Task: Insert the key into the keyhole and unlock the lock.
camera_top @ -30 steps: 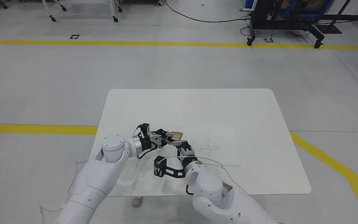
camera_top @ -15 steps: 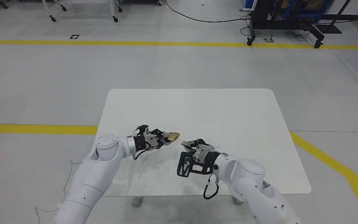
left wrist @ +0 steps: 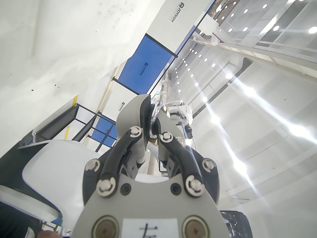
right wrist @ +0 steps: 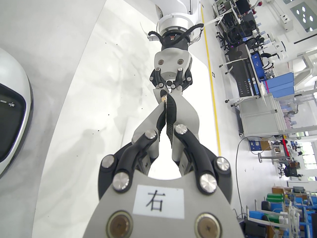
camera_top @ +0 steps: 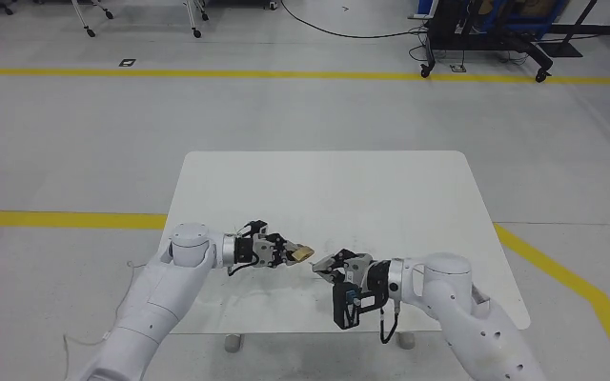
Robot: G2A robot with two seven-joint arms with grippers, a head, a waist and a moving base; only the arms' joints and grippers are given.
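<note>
Two grippers face each other above the table [camera_top: 400, 190], near its front edge and left of its middle. On the left, we see the left gripper [camera_top: 288, 252] clamped on the brass lock [camera_top: 303, 253]. Just right of it, the right gripper [camera_top: 323, 266] is pinched tight; we cannot tell whether the key sits between its pads.

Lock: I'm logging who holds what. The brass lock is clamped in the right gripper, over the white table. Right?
No: the brass lock is clamped in the left gripper, not the right, over the white table. The top view shows it at the left arm's tip.
</note>
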